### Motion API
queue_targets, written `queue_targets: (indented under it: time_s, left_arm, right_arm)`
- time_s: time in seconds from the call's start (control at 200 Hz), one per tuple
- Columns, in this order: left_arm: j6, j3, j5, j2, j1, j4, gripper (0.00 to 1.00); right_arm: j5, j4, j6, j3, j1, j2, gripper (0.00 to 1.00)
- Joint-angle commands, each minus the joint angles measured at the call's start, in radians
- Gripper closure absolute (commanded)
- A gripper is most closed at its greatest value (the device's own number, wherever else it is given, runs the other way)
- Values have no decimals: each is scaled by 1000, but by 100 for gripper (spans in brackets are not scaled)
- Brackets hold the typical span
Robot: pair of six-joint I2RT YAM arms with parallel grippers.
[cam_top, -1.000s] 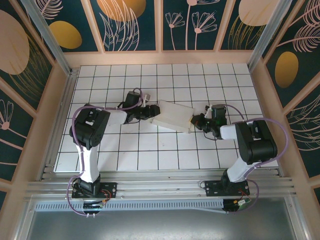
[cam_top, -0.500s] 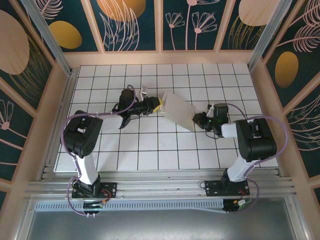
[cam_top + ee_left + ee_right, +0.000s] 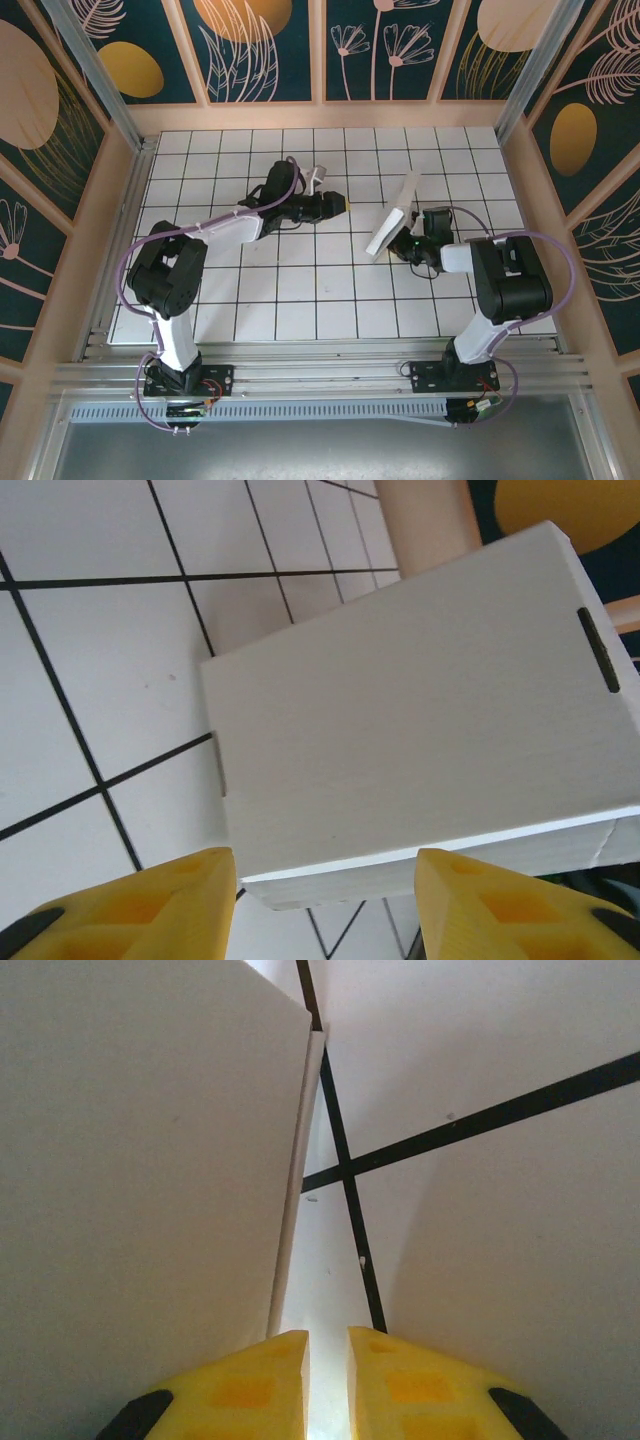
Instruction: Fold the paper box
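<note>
The paper box [image 3: 393, 215], white and plain, stands tipped up on one edge right of the table's middle, and its lower end rests by my right gripper [image 3: 408, 243]. In the right wrist view a box panel [image 3: 140, 1140] rises just left of my right gripper [image 3: 328, 1380], whose jaws stand a narrow gap apart with nothing between them. My left gripper [image 3: 335, 205] hangs open a short way left of the box, apart from it. From the left wrist the box [image 3: 420, 710] shows a broad face with a dark slot [image 3: 598, 650], beyond my left gripper [image 3: 325, 910].
The white gridded table [image 3: 300, 290] is walled by wooden rails, with a back rail [image 3: 320, 118] and side rails. Both arm bases sit on the metal frame [image 3: 320, 375] at the near edge. Open tiles lie in front of and behind the box.
The box has gone from lying flat to standing steeply on edge. My left gripper moved right, lifting its left side, and is now clear of it. The right jaws have parted slightly.
</note>
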Motion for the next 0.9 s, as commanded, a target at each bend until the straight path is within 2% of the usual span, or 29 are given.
queue_targets:
  time_s: [0.0,0.15,0.28,0.41,0.475,0.576,0.656,0.771,0.891]
  left_arm:
    - [112,17,-30,-21,-7,-90,49]
    - [156,48,-68,-20,-9,-40,41]
    - [271,255,-85,74,-56,-184,43]
    - [245,377,-18,120,-88,-142,42]
    - [217,441,19,158,-101,-156,31]
    - [227,542,15,219,-123,-249,14]
    - [215,549,8,240,-129,-262,10]
    - [171,521,47,251,-134,-212,10]
    - [190,514,37,260,-141,-251,10]
  right_arm:
    - [90,-183,-48,-5,18,-11,81]
    - [154,-228,-70,20,20,-49,80]
    - [190,-255,-91,44,20,-79,78]
    - [222,-301,-122,82,22,-86,78]
    - [238,-318,-133,105,26,-88,78]
    - [271,-347,-153,142,37,-92,78]
    - [291,-368,-169,175,49,-89,78]
    - [319,-399,-188,220,73,-71,78]
    - [331,-418,-195,272,107,-48,78]
